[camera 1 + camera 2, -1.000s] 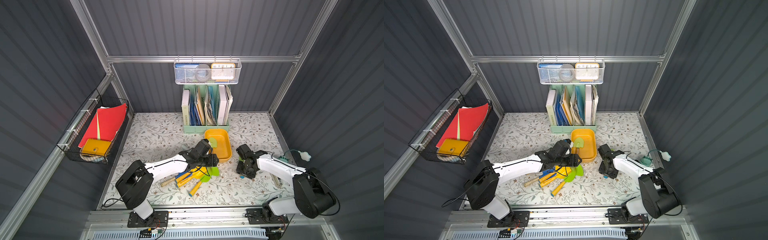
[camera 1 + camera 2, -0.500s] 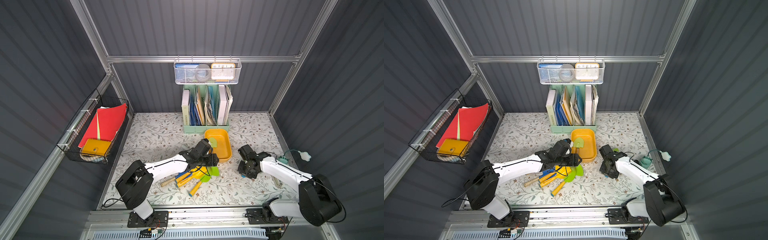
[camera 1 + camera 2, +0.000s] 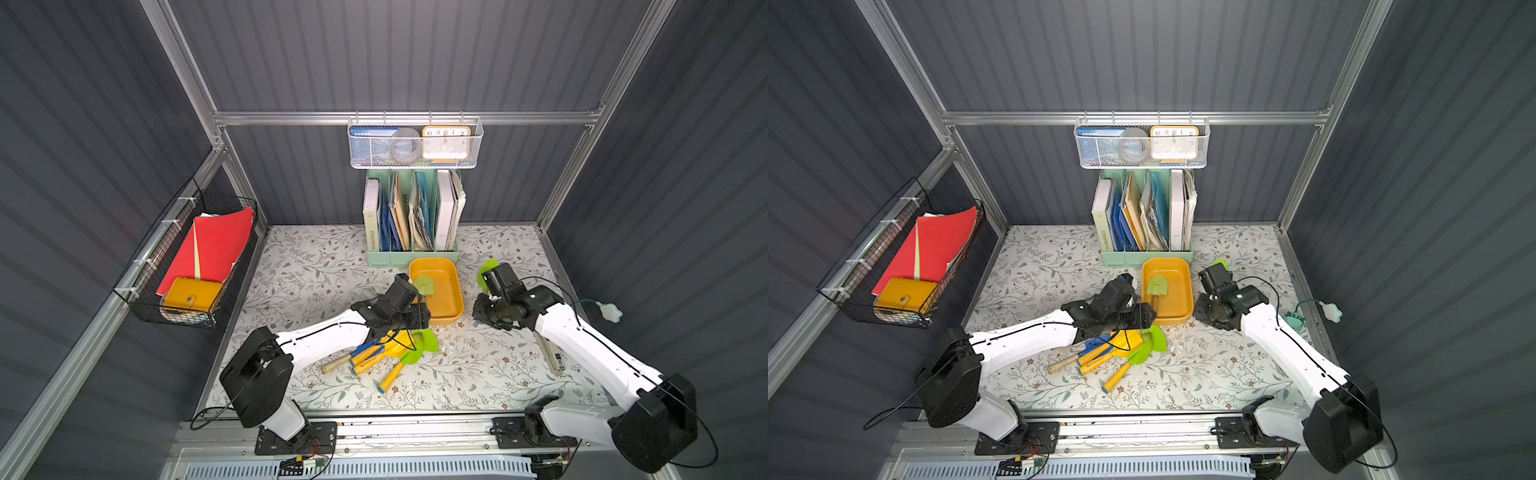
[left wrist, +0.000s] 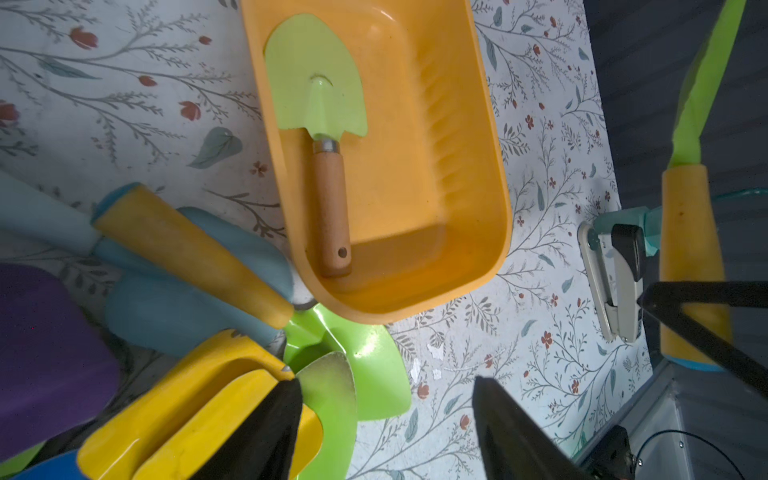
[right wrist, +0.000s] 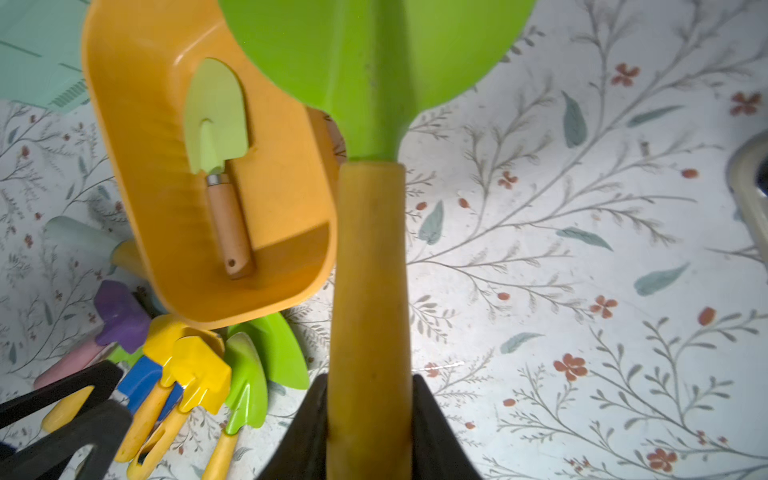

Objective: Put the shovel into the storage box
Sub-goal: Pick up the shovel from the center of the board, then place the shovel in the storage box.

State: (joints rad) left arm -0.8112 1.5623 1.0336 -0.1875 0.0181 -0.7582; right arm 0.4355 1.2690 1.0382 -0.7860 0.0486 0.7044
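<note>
- While the left gripper [image 4: 384,382] hangs over the heap of toy tools [image 3: 386,353] near the front edge of the tabletop [image 3: 478,374], jaws wide apart and holding nothing, it is best left there. Its arm sits just beside the near left corner of the storage box [image 3: 446,299], so it should stay out of the way.
- Farther back, the right gripper [image 5: 370,392] is clamped tight on the shovel [image 5: 370,249]. It grips the yellow handle close to its end, and the green blade points toward the back edge.
- The shovel appears lifted off the tabletop, just beside the right long side of the storage box and not yet over it.
- The storage box stands in the middle, toward the back edge. A small shovel [image 4: 328,166] with a wooden handle already lies along its left side, leaving the right half bare.
- The move now, as I judge it, is a short sideways carry over the right rim, aiming for that bare half.
- The shovel looks about as long as the storage box, so the handle should stay in line with the long sides.
- Lower it blade first toward the far end, and open the jaws only once it is down inside.
- With the hold so near the handle's end, the blade may droop or swing, so a slow carry is wise.
- The file rack [image 3: 411,257] stands right behind the far end, and a blade pushed too far could knock it.
</note>
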